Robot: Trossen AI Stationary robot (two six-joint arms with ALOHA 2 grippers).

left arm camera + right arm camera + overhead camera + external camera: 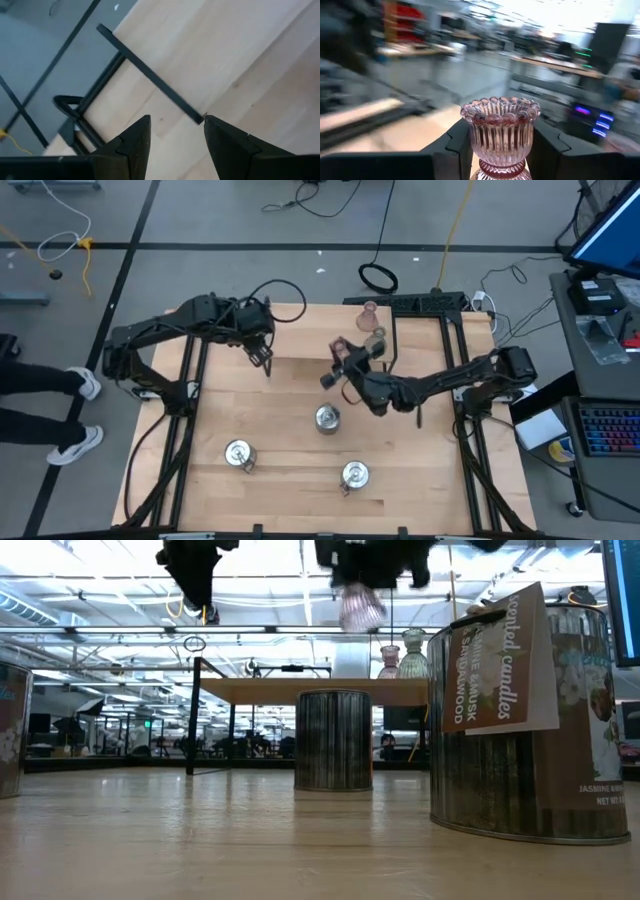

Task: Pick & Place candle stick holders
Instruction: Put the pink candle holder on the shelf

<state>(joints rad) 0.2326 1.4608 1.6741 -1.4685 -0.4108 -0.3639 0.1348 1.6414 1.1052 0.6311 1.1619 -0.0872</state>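
Note:
My right gripper [340, 365] hovers over the table's middle, toward the far side, shut on a pinkish ribbed glass candle stick holder [501, 127]. In the low view this holder [360, 606] shows high above the tabletop. Two more glass holders, one pinkish [370, 310] and one olive-green [378, 337], stand on their bases at the far edge. Three silver round holders [327, 417] [240, 453] [354, 473] stand on the near half. My left gripper [263, 358] hangs open at the far left, with only bare wood between its fingers [176, 132]. My right gripper pinches the holder's ribbed cup [485, 137] between its two fingers, one on each side just below the scalloped rim [500, 107]. The fingers lie level. The holder is lifted clear of the table.
Black frame bars [190, 395] [460, 410] run along the table's left and right sides, and one thin bar [150, 75] lies below my left gripper. A coiled cable [378, 277] and cords lie on the floor beyond the far edge. Bare wood [290, 390] lies between the silver holders and the arms.

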